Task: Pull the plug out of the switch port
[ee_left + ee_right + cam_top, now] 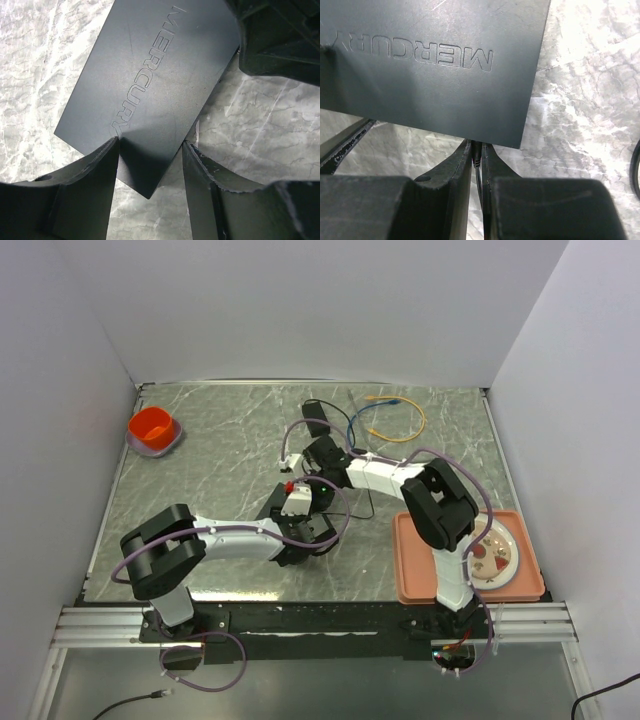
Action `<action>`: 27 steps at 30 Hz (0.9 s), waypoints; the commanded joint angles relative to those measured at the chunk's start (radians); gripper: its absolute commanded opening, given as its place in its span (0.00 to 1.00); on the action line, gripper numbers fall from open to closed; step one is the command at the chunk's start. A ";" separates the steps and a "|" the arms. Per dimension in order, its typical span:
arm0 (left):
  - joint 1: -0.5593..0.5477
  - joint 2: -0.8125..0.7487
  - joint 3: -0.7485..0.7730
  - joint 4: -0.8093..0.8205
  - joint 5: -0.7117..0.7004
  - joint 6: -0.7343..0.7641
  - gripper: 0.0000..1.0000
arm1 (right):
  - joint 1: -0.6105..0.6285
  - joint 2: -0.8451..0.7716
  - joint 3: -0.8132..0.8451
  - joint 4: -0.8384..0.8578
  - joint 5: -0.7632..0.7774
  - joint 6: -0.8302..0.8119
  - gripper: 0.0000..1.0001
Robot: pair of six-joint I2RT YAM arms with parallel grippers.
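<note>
The flat matte-black switch box, embossed MERCURY, lies on the marble table. It also fills the top of the right wrist view. My left gripper clasps one corner of the box, with one finger on its top face and the other at its long edge. My right gripper is shut on the small black plug. The plug still sits in the port in the box's long edge, and its thin lead runs back between the fingers. In the top view both wrists meet mid-table and hide most of the box.
A small black adapter brick with a thin lead lies at the back, next to a yellow-and-blue cable loop. A red bowl is at the far left. A salmon tray with a plate is at the near right.
</note>
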 commanded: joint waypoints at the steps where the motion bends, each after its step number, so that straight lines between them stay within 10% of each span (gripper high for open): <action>1: 0.040 0.099 -0.072 0.040 0.230 -0.116 0.46 | 0.035 -0.021 -0.076 0.051 -0.066 0.098 0.00; 27: 0.149 0.032 -0.166 0.153 0.343 -0.107 0.44 | 0.086 -0.048 -0.251 0.175 0.060 0.293 0.00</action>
